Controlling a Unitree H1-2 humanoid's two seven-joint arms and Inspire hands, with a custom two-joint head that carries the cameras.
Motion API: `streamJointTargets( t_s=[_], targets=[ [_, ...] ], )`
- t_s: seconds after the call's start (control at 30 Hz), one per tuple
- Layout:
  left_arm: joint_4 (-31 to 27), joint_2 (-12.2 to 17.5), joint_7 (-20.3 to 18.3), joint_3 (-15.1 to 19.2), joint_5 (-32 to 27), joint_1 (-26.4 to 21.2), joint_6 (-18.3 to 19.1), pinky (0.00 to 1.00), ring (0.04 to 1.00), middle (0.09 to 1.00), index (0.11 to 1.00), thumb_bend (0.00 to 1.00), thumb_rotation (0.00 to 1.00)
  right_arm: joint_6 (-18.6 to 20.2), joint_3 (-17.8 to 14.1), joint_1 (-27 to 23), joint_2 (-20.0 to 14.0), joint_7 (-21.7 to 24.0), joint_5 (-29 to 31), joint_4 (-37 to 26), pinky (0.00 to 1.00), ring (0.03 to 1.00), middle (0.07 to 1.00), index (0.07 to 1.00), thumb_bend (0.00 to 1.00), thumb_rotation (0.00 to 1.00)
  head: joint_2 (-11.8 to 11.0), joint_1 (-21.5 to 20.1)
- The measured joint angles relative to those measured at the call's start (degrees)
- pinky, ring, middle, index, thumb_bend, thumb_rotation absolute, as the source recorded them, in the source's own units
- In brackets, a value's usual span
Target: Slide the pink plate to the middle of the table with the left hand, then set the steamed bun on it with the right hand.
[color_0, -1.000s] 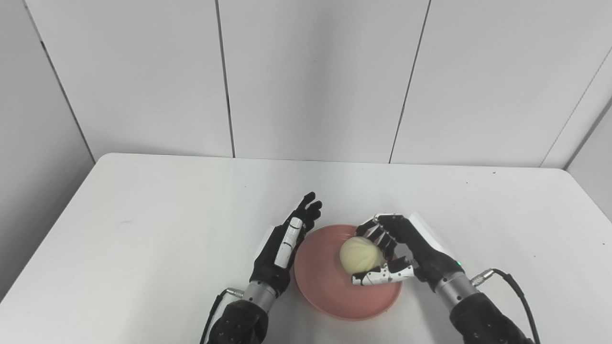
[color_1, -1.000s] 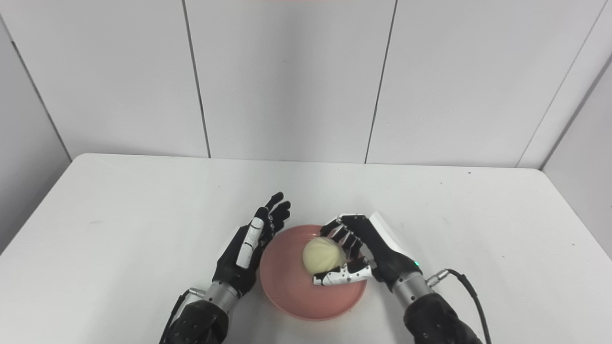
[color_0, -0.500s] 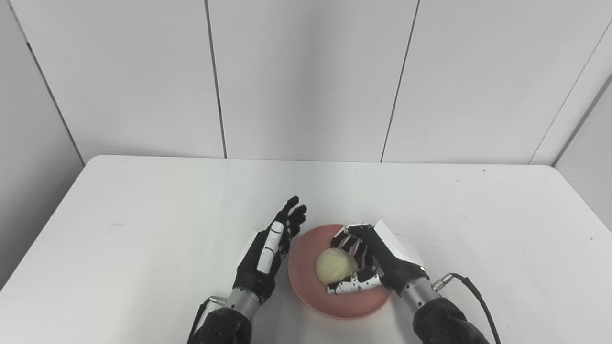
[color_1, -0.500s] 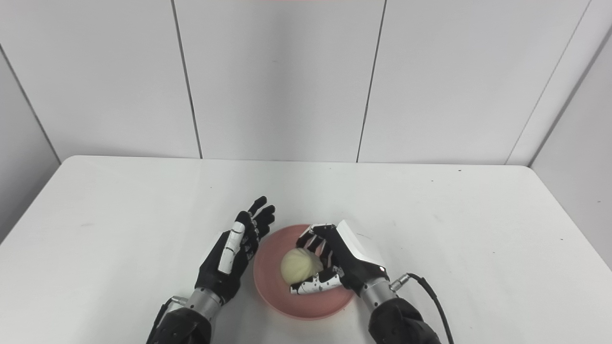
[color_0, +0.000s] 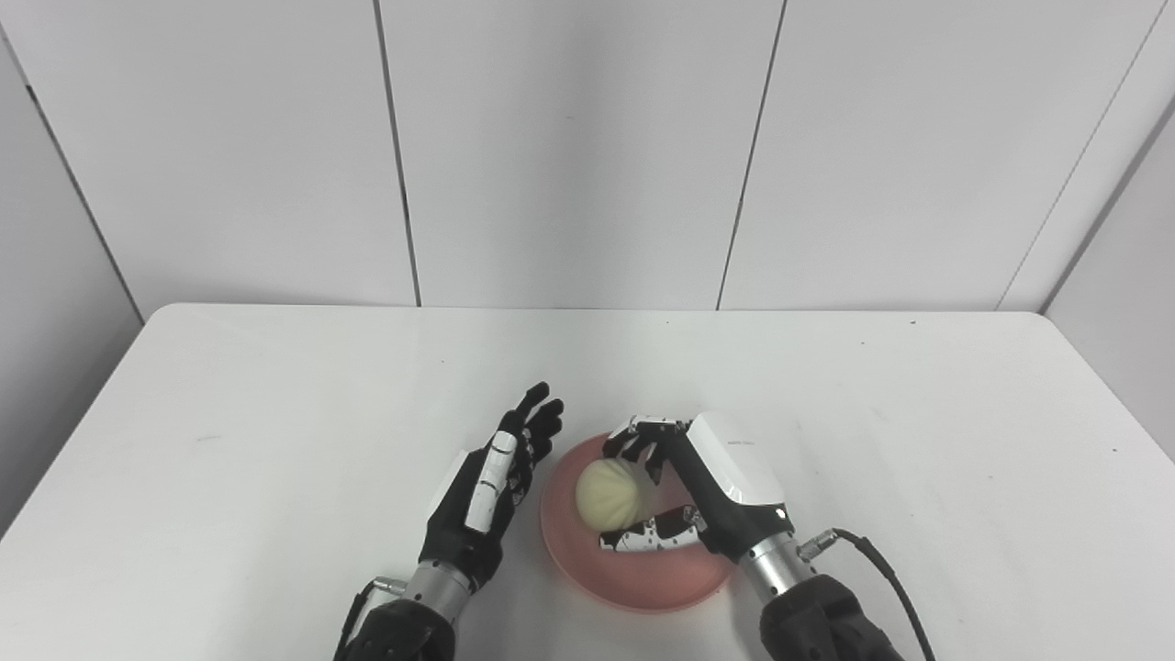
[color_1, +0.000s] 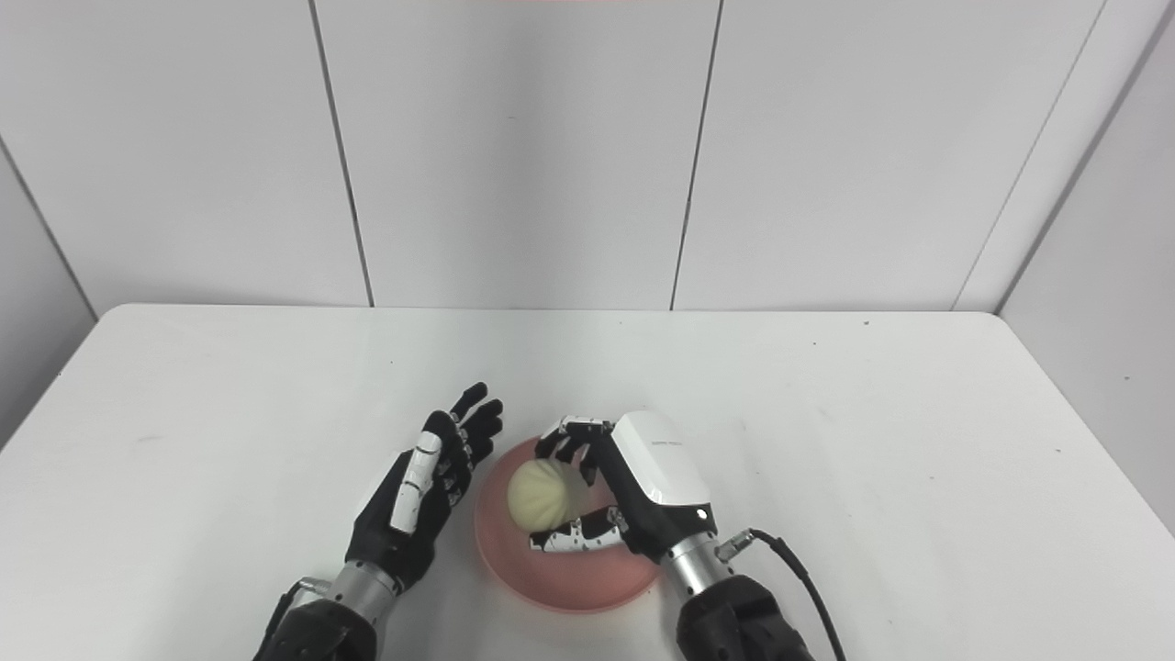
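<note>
The pink plate (color_0: 643, 583) lies on the white table (color_0: 275, 441), near the front edge and about mid-width. The pale, round steamed bun (color_0: 606, 491) is low over the plate's left half; I cannot tell if it touches the plate. My right hand (color_0: 711, 487) is shut on the bun, fingers curled over its far side and thumb under its near side, white back facing up. My left hand (color_0: 486, 496) is open and empty, fingers stretched forward, standing just left of the plate's rim. In the right eye view the bun (color_1: 542, 494) sits the same way in the right hand (color_1: 643, 487).
The right arm's black cable (color_0: 881, 569) loops out to the right of the wrist. Grey wall panels (color_0: 569, 147) stand behind the table's far edge.
The camera has shifted, so the whole scene sits further left. My right hand has turned its white back upward and carried the bun a little leftward over the plate. The left hand has stayed beside the rim.
</note>
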Motion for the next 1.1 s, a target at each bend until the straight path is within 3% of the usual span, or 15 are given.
streamJointTargets(
  t_s=[0.13,0.27,0.53,0.73,0.8,0.97,1.1],
  targets=[
    [0.01,0.01,0.0,0.0,0.01,0.0,-0.02,1.0,0.957,0.94,0.929,0.62,0.96,0.13,0.51,0.0,-0.86,3.1,-0.92,-1.76,0.76,0.825,0.837,0.805,0.62,0.44,-0.09,0.0],
    [0.02,0.04,0.02,-0.09,0.14,0.0,-0.09,1.0,0.963,0.947,0.935,0.6,0.99,1.86,0.71,0.12,-1.09,7.1,-2.85,-2.49,0.79,0.847,0.853,0.819,0.64,0.47,-0.09,0.09],
    [0.03,0.12,0.05,-0.11,0.25,0.03,-0.19,1.0,0.961,0.945,0.928,0.59,0.97,5.86,0.61,0.28,-1.13,13.02,-6.21,-5.06,0.83,0.866,0.87,0.83,0.65,0.46,0.18,-0.09],
    [0.03,0.11,0.05,0.0,0.1,0.03,-0.21,1.0,0.969,0.954,0.935,0.59,0.96,7.76,-0.29,0.4,-0.99,14.12,-6.07,-5.12,0.83,0.887,0.9,0.857,0.66,0.44,0.27,-0.35],
    [0.03,0.11,0.06,0.0,0.11,0.03,-0.21,1.0,0.971,0.956,0.936,0.59,0.96,8.14,-1.58,0.91,-0.48,13.94,-4.83,-5.19,0.82,0.891,0.914,0.871,0.65,0.44,0.35,-0.26],
    [0.01,0.1,0.14,0.13,0.14,0.07,-0.28,1.0,0.999,0.993,0.97,0.61,0.93,7.06,-5.36,2.97,0.91,8.44,-1.01,-4.92,0.82,0.915,0.94,0.928,0.62,0.6,0.44,0.09],
    [0.04,-0.03,1.52,0.36,1.57,0.3,-2.41,1.0,1.0,1.0,0.985,0.6,0.92,1.21,-7.91,3.82,1.12,-0.07,0.86,-3.22,0.86,0.94,0.959,0.96,0.6,0.67,0.44,0.7]
  ],
)
